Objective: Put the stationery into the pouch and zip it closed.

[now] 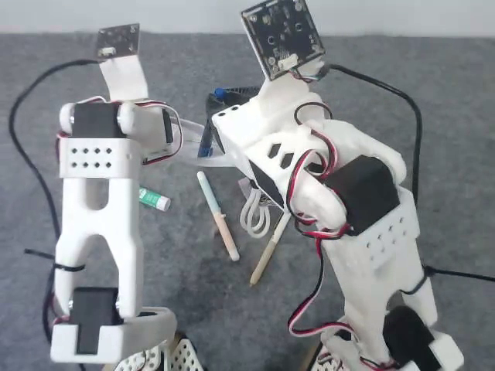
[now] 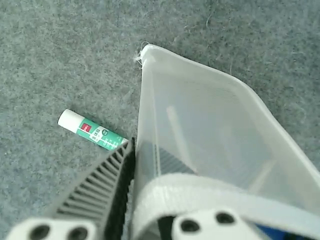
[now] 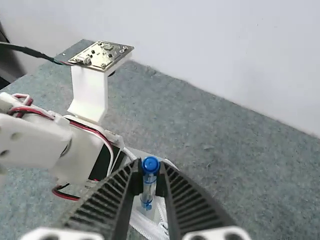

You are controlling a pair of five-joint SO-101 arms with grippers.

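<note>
Loading step: R claw (image 3: 149, 176) has a blue-capped pen (image 3: 146, 194) over the pouch (image 2: 200, 135); L claw (image 2: 133, 152) holds the pouch.

Stationery is going in and the zip isn't done yet, approx. early in the job, since a glue stick (image 1: 155, 199), a pale-blue pen (image 1: 218, 215) and a beige pen (image 1: 267, 255) lie loose on the grey carpet (image 1: 193, 270) near the pouch. Next move, I'd say: lower the pen tip into the pouch mouth, then let go (L side must hold the edge steady meanwhile). R claw is almost fully closed, pinching the barrel just under the cap, pen roughly upright. L claw is clamped on the pouch's edge, w/ the translucent wall pinched in its grip.
</note>
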